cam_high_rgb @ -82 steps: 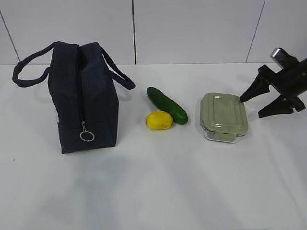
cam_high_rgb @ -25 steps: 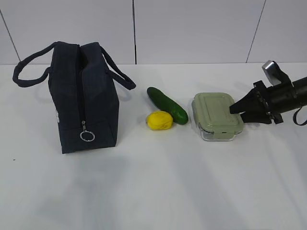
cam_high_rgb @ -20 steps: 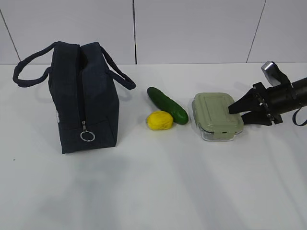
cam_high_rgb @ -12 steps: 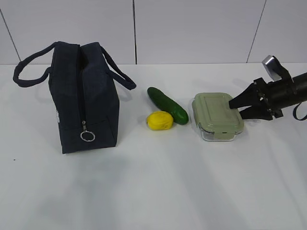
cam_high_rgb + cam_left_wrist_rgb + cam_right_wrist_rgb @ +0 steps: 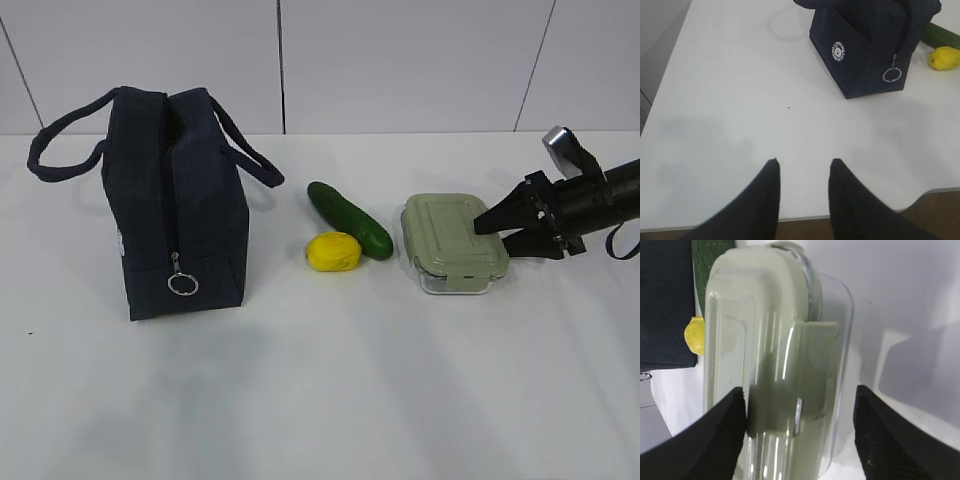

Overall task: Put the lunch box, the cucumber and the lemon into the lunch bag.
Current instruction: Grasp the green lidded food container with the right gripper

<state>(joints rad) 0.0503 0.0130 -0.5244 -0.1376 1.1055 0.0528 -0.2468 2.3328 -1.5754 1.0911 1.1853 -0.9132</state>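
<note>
The lunch box (image 5: 452, 243), clear glass with a sage-green lid, sits flat on the white table right of centre. My right gripper (image 5: 494, 240) is open and straddles its right end. In the right wrist view the gripper (image 5: 800, 397) has the box (image 5: 765, 340) between its fingers: the left finger touches the lid side and the right finger stands apart from the glass. The cucumber (image 5: 348, 218) and the lemon (image 5: 332, 251) lie together left of the box. The navy lunch bag (image 5: 175, 200) stands at the left, its top zipped shut. My left gripper (image 5: 804, 162) is open and empty over bare table.
The bag's metal ring pull (image 5: 181, 284) hangs on its near end, and it also shows in the left wrist view (image 5: 891, 75). The bag's loop handles (image 5: 60, 140) stick out to both sides. The table's front edge (image 5: 920, 192) is close below my left gripper.
My right gripper came in from the right and lowered to the lunch box's right end, nudging the box a little to the left. Bag, cucumber and lemon have not moved.
</note>
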